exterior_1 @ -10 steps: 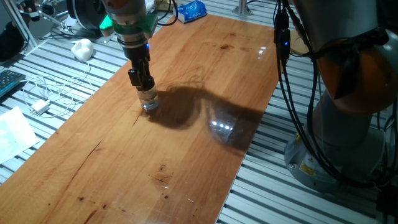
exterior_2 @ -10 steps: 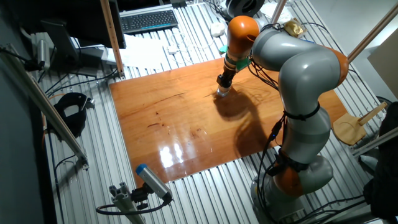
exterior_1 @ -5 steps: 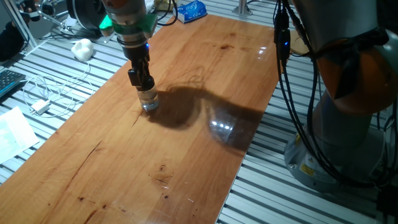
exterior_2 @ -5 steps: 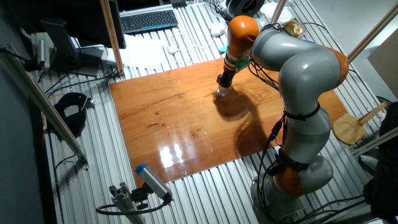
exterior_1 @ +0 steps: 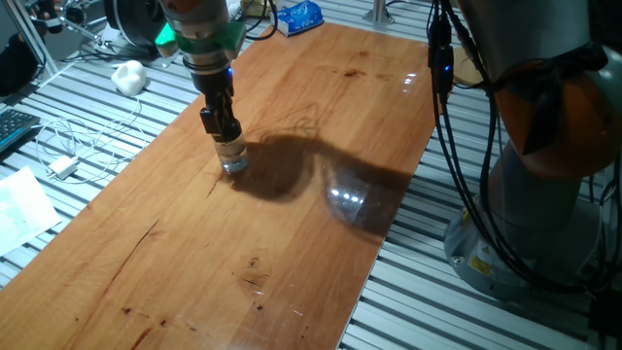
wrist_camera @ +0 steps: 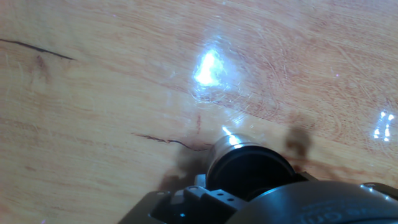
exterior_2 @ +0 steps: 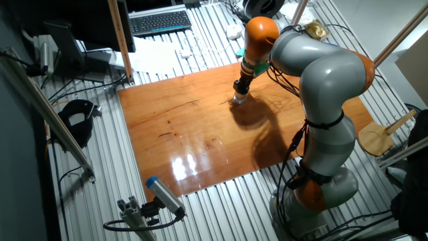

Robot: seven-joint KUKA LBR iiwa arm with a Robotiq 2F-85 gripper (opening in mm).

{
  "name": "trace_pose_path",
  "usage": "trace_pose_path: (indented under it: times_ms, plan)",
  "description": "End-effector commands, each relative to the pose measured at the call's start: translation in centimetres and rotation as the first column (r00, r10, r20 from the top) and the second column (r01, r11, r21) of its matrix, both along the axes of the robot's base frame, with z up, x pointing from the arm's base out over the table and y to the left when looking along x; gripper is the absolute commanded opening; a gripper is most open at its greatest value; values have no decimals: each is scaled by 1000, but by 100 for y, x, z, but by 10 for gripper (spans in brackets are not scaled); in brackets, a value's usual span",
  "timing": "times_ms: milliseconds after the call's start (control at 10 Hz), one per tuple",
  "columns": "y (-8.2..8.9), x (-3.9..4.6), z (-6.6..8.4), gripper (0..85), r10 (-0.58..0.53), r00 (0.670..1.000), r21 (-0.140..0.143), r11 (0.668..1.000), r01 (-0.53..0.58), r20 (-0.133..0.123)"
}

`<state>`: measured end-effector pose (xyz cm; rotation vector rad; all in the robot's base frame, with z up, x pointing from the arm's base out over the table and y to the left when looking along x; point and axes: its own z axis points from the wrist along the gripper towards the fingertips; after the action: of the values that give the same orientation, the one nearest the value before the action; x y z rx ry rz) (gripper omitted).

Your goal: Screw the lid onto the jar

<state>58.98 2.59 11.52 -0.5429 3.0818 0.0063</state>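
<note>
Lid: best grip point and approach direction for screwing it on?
Take the lid by its narrow top part, straight down from above. It sits upright on the jar, which stands on the wooden table, so a vertical approach lines the jaws with the turning axis. The gripper is already there; whether the jaws are clamped on it is not clear.

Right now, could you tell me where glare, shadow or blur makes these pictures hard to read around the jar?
One fixed view: the arm's dark shadow falls just right of the jar, with white glare spots further right on the table. The other fixed view: a broad sheen on the near boards; the jar is tiny. Hand view: soft focus, a bright glint above the lid, and the gripper hides its lower edge.
</note>
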Motion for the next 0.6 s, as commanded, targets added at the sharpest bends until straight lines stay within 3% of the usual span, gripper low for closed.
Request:
trace_pose_path:
  times_ms: [0, 500]
  plan:
    - [1, 0, -4, 510, 0, 1000, -1, 1000, 0, -2]
    - [-2, 0, -12, 510, -21, 1000, -6, 1000, 21, -3]
